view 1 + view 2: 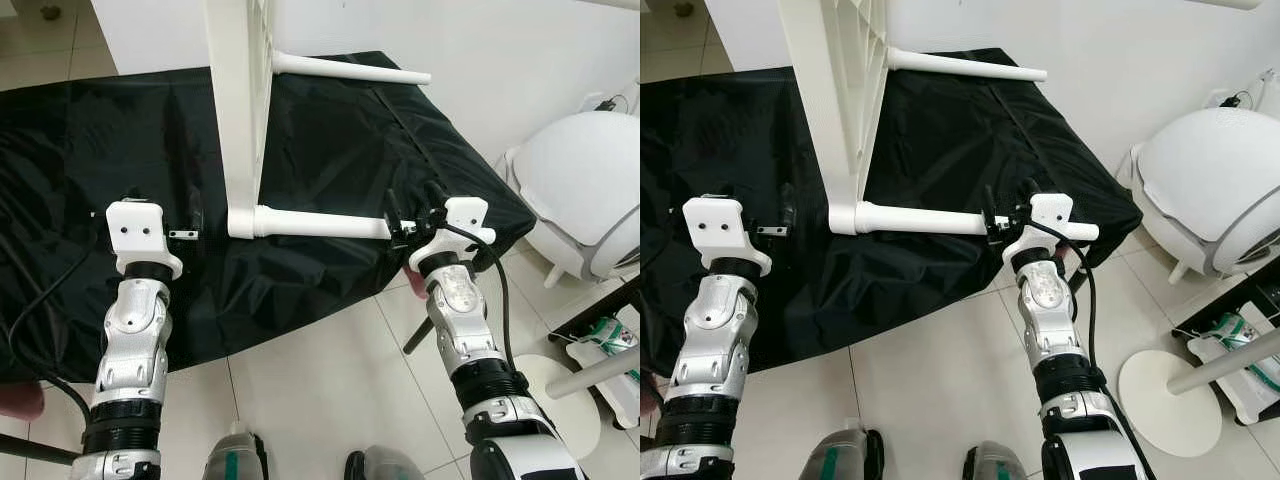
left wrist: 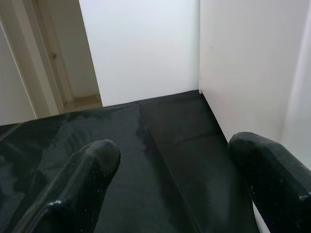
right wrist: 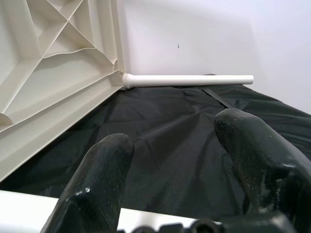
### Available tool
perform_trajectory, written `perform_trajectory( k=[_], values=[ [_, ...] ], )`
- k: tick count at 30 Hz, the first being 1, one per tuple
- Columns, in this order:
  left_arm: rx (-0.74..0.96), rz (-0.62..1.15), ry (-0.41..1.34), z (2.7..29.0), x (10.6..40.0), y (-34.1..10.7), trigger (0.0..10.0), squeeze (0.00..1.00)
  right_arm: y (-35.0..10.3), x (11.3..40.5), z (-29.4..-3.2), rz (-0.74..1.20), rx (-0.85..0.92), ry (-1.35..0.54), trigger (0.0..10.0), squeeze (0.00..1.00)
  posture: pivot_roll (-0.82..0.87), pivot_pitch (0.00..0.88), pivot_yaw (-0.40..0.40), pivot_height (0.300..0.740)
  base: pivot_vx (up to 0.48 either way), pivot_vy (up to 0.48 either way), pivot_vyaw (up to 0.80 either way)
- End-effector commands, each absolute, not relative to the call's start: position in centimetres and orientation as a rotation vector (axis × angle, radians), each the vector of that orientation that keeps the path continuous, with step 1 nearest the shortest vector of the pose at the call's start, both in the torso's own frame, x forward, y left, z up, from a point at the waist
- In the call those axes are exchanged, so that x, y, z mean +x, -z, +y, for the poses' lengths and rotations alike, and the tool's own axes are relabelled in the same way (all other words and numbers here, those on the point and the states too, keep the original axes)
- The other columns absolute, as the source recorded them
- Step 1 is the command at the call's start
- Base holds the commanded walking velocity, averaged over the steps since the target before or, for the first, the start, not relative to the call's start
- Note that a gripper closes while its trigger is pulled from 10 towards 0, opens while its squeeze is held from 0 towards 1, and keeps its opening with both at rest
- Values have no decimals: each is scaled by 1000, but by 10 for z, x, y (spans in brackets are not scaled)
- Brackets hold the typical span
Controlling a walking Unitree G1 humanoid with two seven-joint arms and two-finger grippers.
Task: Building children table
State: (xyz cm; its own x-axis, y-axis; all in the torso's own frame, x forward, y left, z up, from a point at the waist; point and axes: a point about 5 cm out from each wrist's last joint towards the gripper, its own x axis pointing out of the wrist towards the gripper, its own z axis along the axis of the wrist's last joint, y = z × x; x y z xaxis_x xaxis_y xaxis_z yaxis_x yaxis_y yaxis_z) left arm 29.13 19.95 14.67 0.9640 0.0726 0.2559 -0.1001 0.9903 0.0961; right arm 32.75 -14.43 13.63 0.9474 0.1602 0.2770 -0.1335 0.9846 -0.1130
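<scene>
The white table top (image 1: 240,110) stands on its edge on a black cloth (image 1: 100,130). Two white legs stick out of it to the right: a near leg (image 1: 320,224) and a far leg (image 1: 350,70). My right gripper (image 1: 403,225) is at the free end of the near leg. In the right wrist view its fingers (image 3: 97,184) are spread open, and the near leg (image 3: 24,208) crosses under their base. My left gripper (image 1: 165,208) hovers open over the cloth, just left of the table top (image 2: 243,73), holding nothing.
The cloth's front edge hangs over a tiled floor (image 1: 320,380). A white rounded chair (image 1: 590,190) and a round white stand base (image 1: 570,400) are at the right. A white wall rises behind the cloth. My feet (image 1: 235,460) are below.
</scene>
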Motion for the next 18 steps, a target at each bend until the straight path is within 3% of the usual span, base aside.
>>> perform_trajectory(
  k=[1, 18],
  values=[
    [110, -254, -68, 196, 290, -146, 10000, 0, -133, 327, -147, -274, -99, -151, 10000, 0, 19, 0, -21, 740, 0, 0, 0],
    [112, -253, -48, 191, 290, -144, 10000, 0, -130, 326, -148, -267, -102, -148, 10000, 0, 19, 0, -17, 740, 0, 0, 0]
  ],
)
